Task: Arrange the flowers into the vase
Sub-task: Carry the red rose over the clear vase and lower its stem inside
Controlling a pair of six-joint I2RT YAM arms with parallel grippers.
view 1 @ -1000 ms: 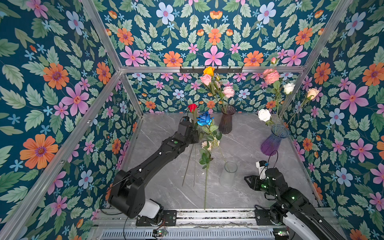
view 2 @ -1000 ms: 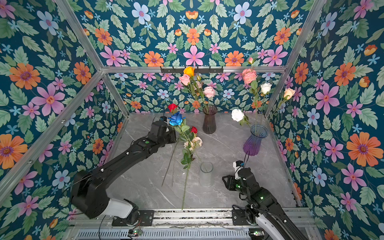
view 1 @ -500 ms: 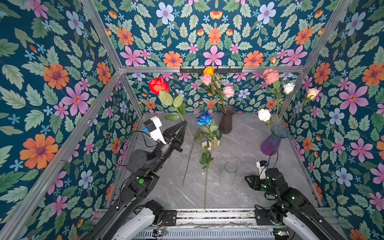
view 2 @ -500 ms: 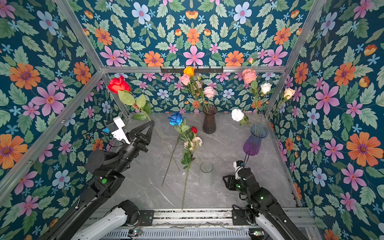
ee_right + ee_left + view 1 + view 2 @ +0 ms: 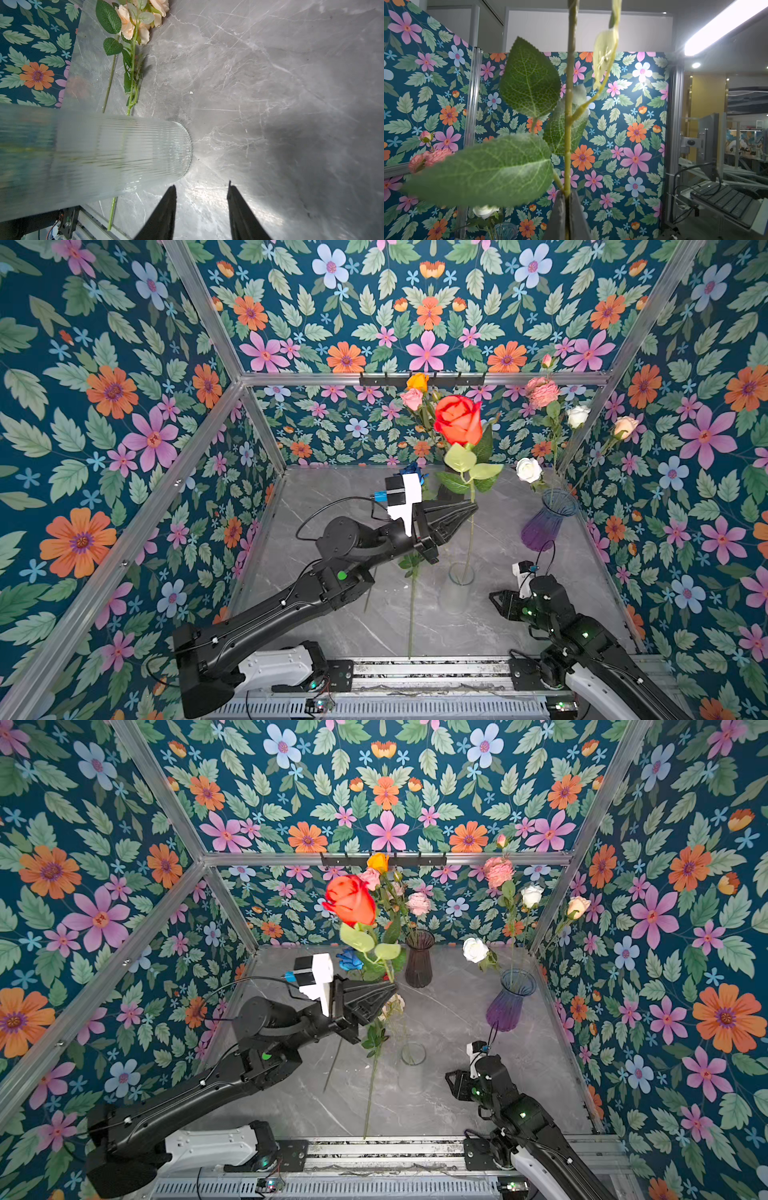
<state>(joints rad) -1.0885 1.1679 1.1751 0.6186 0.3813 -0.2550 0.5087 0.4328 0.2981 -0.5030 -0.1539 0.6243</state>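
Right gripper (image 5: 201, 185) is noted low over the grey table (image 5: 270, 83), jaws partway apart with nothing between them, just beside the clear ribbed vase (image 5: 104, 155). Left gripper (image 5: 473, 506) is clamped on the stem of the red rose (image 5: 459, 418), which is held upright. Its lower end is seen inside that vase's mouth in both top views. Cream flowers (image 5: 133, 22) are seen lying on the table, and a blue rose (image 5: 349, 961) is glimpsed behind the left wrist. At the back, a dark vase (image 5: 419, 959) and a purple vase (image 5: 544, 522) are recorded, both holding stems.

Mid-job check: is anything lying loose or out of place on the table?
Yes. A cream flower and a blue rose lie flat on the table instead of standing in a vase.
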